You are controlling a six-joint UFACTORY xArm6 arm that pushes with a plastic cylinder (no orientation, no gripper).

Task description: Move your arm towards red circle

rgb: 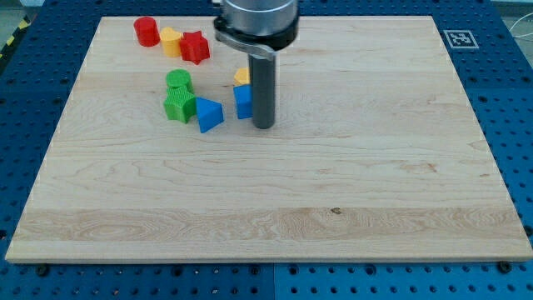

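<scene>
The red circle [146,31] stands near the board's top left corner. My tip [263,126] rests on the board well to the right of it and lower in the view. The tip is just right of a blue block [242,101], which has a yellow block [242,77] behind it, both partly hidden by the rod. Next to the red circle are a yellow block [171,40] and a red star-shaped block [195,47], touching in a row.
A green circle [177,80], a green star-like block [180,105] and a blue triangular block [208,113] cluster left of my tip. The wooden board [333,208] lies on a blue pegboard table. A marker tag [460,38] sits at the top right corner.
</scene>
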